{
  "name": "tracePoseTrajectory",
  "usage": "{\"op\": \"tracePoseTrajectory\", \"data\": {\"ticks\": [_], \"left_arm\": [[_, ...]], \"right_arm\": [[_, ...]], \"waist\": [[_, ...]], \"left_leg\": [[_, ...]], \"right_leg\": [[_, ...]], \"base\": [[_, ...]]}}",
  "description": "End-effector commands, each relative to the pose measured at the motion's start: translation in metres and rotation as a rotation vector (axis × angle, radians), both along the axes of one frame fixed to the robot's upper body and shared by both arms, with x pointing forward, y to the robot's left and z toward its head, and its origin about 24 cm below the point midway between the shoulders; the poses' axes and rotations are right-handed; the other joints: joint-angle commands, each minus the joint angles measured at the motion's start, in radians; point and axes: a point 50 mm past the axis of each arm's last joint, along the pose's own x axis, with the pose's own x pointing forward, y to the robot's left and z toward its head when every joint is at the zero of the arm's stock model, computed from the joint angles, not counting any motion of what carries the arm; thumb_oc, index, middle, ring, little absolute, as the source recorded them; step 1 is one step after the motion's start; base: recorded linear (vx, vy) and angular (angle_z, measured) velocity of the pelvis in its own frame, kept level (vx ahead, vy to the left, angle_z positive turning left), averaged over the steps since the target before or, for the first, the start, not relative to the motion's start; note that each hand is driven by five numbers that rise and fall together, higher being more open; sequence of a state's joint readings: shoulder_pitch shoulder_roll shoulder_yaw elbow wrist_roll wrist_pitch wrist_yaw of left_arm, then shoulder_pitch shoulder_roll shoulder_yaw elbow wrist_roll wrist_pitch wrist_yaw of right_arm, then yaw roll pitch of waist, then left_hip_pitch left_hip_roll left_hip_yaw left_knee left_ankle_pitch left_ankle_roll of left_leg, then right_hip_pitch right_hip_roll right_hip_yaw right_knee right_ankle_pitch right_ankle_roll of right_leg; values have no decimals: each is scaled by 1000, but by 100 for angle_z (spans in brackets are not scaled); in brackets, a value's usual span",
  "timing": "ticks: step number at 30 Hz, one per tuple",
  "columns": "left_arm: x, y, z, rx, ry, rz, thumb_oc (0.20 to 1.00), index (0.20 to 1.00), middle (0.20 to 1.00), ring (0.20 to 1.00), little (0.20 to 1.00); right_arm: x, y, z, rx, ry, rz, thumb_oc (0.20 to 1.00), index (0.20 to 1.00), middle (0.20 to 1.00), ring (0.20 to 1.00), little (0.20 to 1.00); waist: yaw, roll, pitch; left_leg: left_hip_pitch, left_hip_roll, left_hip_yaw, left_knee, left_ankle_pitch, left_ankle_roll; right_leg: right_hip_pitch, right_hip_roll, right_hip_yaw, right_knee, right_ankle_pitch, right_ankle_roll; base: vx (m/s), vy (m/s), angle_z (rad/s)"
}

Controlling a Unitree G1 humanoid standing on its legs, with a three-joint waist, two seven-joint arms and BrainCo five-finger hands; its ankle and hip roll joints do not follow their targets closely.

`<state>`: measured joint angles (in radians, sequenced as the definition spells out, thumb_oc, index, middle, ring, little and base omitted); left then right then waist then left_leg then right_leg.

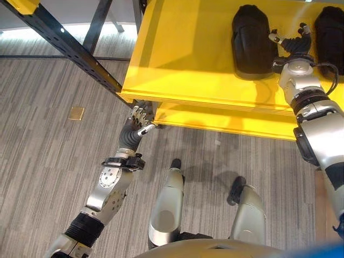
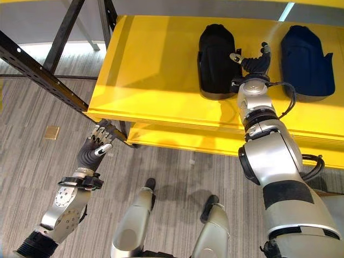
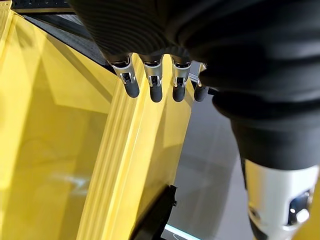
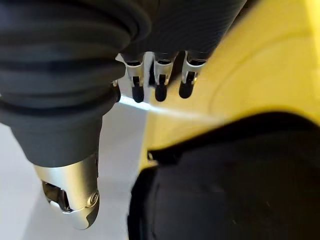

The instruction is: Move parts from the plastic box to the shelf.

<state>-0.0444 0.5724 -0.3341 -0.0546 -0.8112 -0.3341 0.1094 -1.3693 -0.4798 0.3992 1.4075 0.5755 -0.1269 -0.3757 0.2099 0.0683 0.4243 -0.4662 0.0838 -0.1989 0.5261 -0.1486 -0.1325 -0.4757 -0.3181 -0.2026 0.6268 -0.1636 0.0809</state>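
Two dark moulded parts lie on the yellow shelf [image 1: 183, 59]: one black part [image 2: 215, 54] nearer the middle and a second dark part [image 2: 303, 54] to its right. My right hand [image 2: 253, 63] hovers over the shelf between them, close to the black part's right edge. It is open, fingers and thumb spread, holding nothing. In the right wrist view the black part [image 4: 230, 185] lies just under the straight fingers [image 4: 160, 85]. My left hand [image 1: 141, 118] hangs open and idle below the shelf's front left corner.
A lower yellow shelf [image 1: 215, 121] sits under the top one. A black perforated rack beam [image 1: 64, 43] runs diagonally at the left. A small brass plate [image 1: 76, 113] is set in the grey carpet floor.
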Motion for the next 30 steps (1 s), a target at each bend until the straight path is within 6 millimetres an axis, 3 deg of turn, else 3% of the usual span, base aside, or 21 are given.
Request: {"op": "tracePoseTrajectory", "data": {"ticks": [1,6,22,23,28,30], "left_arm": [[2,0,23,19,-121,-23,1000,1000,1000,1000,1000],[3,-2,24,14,-123,-18,1000,1000,1000,1000,1000],[3,-2,22,8,-116,-6,1000,1000,1000,1000,1000],[2,-2,21,12,-112,-10,1000,1000,1000,1000,1000],[1,-1,21,13,-112,-5,1000,1000,1000,1000,1000],[1,1,21,15,-115,3,1000,1000,1000,1000,1000]], "right_arm": [[-3,-6,19,41,-104,-8,1000,1000,1000,1000,1000],[-2,-5,5,107,-79,-10,1000,1000,1000,1000,1000],[0,2,-5,184,-71,1,1000,1000,1000,1000,1000],[0,5,-14,231,-63,3,1000,1000,1000,1000,1000],[0,6,-9,215,-75,4,1000,1000,1000,1000,1000],[0,6,2,162,-98,3,1000,1000,1000,1000,1000]], "waist": [[27,1,33],[37,9,37],[42,19,43],[44,22,44],[42,20,44],[39,15,43]], "left_leg": [[-1,36,-14,7,-16,32],[-9,31,-17,9,-17,35],[-17,26,-19,18,-22,37],[-16,27,-20,18,-24,38],[-18,26,-20,19,-23,37],[-20,27,-17,22,-24,36]], "right_leg": [[105,-2,39,31,-70,30],[98,-8,38,41,-74,29],[94,-12,41,51,-80,29],[94,-12,41,52,-82,28],[92,-11,43,53,-81,28],[90,-12,42,54,-79,29]], "base": [[25,-4,9],[11,3,6],[0,0,0],[0,0,0],[0,0,0],[0,0,0]]}}
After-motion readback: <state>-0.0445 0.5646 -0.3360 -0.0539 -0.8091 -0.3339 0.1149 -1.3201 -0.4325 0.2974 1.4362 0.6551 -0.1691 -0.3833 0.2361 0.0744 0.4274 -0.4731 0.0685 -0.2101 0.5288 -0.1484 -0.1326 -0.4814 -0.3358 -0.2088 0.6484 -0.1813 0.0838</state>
